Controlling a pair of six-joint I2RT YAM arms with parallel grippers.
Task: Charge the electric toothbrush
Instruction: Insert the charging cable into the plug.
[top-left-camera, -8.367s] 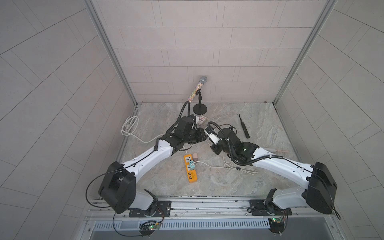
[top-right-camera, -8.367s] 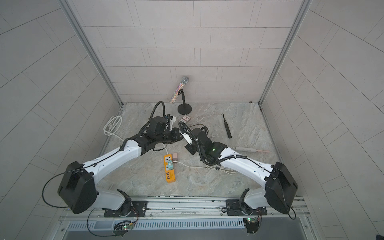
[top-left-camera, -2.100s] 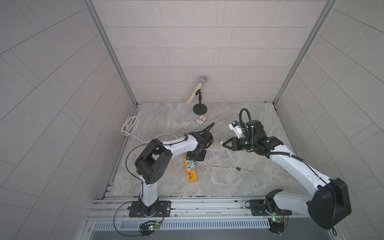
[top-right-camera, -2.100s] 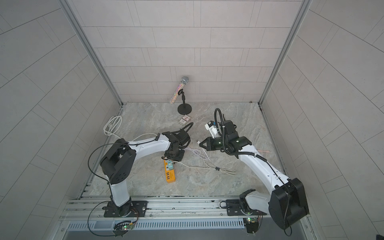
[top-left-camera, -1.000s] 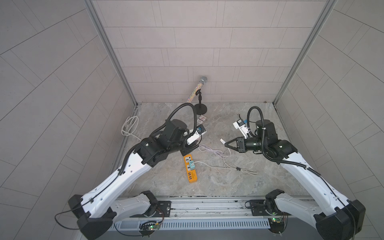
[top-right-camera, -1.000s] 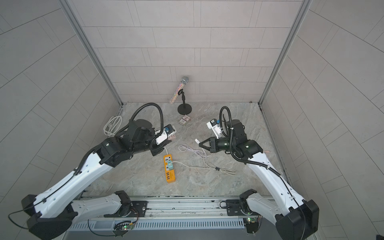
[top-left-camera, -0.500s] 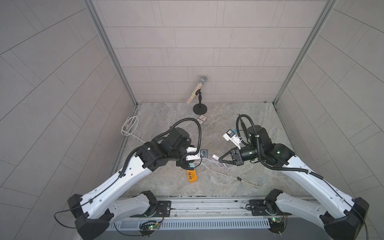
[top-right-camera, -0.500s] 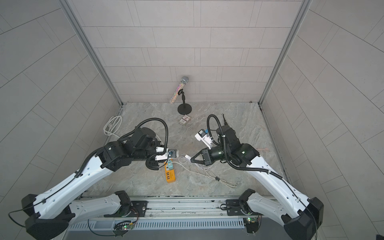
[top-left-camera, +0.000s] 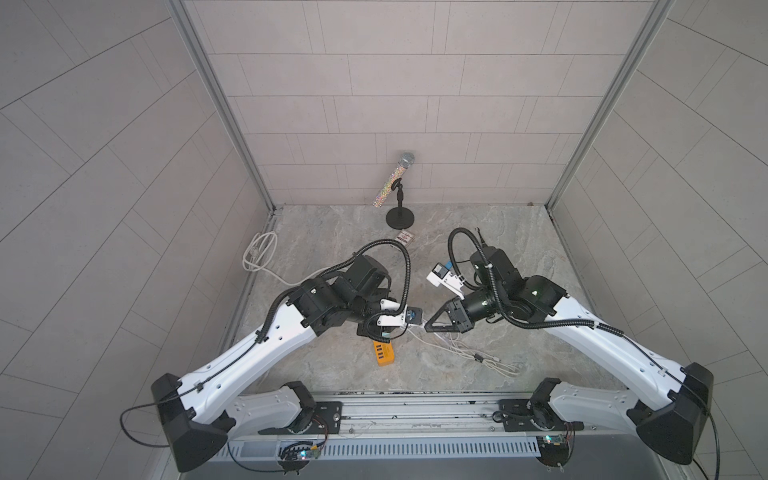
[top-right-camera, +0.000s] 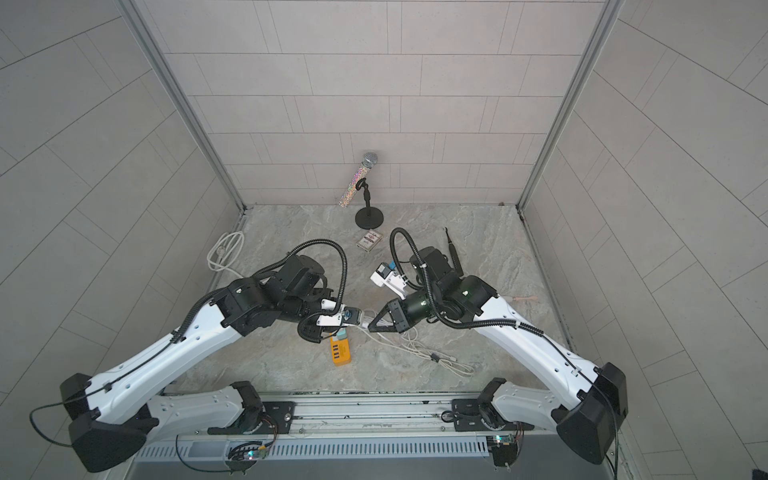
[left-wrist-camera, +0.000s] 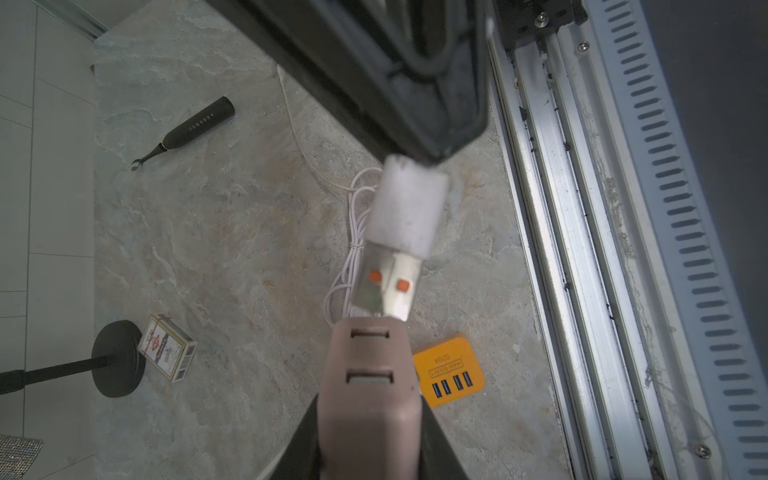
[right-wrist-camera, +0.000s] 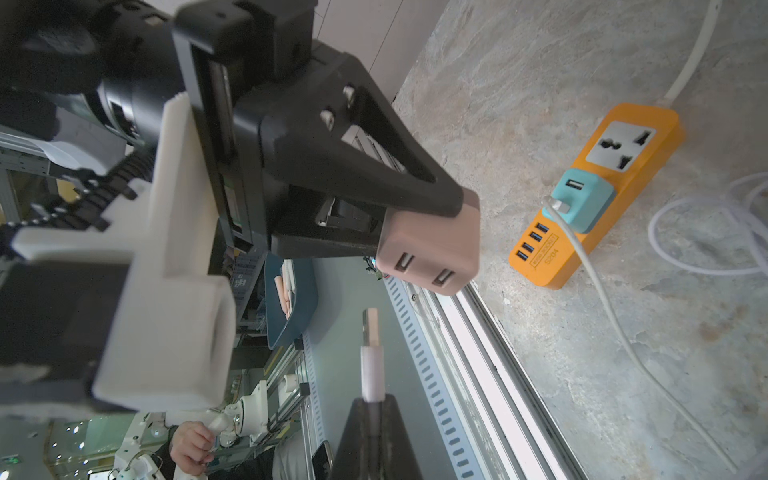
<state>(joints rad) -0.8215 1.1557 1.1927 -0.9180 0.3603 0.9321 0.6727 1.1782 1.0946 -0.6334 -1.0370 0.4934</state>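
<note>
The black electric toothbrush (left-wrist-camera: 195, 124) lies on the stone table at the back right, partly behind my right arm in a top view (top-right-camera: 453, 254). My left gripper (left-wrist-camera: 370, 428) is shut on a pinkish-brown USB adapter (left-wrist-camera: 365, 374) with two ports. My right gripper (right-wrist-camera: 368, 401) is shut on the white USB plug (right-wrist-camera: 371, 353) of a cable. Plug and adapter (right-wrist-camera: 428, 249) face each other in the air, the metal tip just short of the ports. Both grippers meet above the orange power strip (top-left-camera: 384, 353).
A teal adapter (right-wrist-camera: 582, 201) with a white cable sits plugged into the power strip (right-wrist-camera: 552, 257). Loose white cable (top-left-camera: 478, 353) trails front right. A microphone on a stand (top-left-camera: 399, 195), a card box (top-left-camera: 405, 238) and a coiled white cord (top-left-camera: 259, 251) stand further back.
Over the last second both arms swung back toward me and inward, bringing the adapter and the plug tip to tip above the power strip. Both grips stayed the same.
</note>
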